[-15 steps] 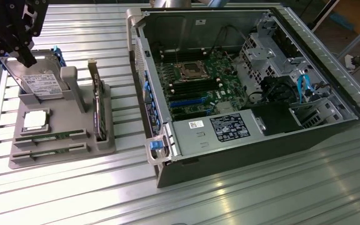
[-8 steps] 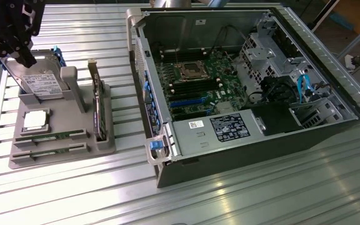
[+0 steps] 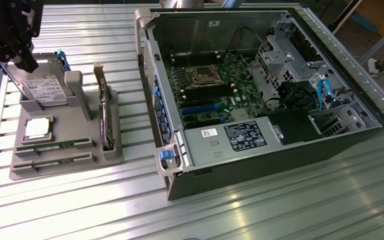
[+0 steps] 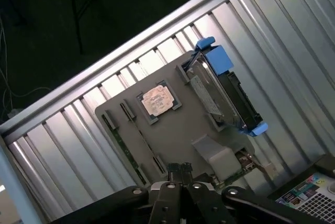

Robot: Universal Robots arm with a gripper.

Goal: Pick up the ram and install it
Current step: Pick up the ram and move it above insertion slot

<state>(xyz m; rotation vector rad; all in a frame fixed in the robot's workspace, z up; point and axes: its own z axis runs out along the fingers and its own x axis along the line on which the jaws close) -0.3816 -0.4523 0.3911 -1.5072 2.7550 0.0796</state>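
A grey moulded plastic holder tray [image 3: 65,125] [image 4: 172,135] is sitting on the ribbed aluminium table [image 3: 279,210] [image 4: 293,41], toward 9 o'clock in the exterior view. An open black tower computer case [image 3: 259,165] is lying on its side toward 3 o'clock, showing its green motherboard [image 3: 212,85].

Two long, narrow green circuit-board ram sticks [image 3: 52,145] [image 4: 121,141] are resting edge-up in parallel slots at the tray's 6 o'clock end in the exterior view, one just beside the other. Neither is being touched.

At the tray's centre, a square silver processor chip [image 3: 38,127] [image 4: 158,100] is lying flat. At its 12 o'clock end, a silver hard drive [image 3: 45,90] [image 4: 220,93] with blue plastic side brackets [image 4: 217,59] is leaning tilted in its cradle. Along the tray's 3 o'clock edge, a dark expansion card [image 3: 104,115] is standing upright on its long edge.

In the wrist view, the black gripper [image 4: 178,167] is hanging above the tray and apart from it. Its fingers are pressing together with nothing between them, and their tips are showing over the tray's edge near the ram sticks. How high it is hanging cannot be told.
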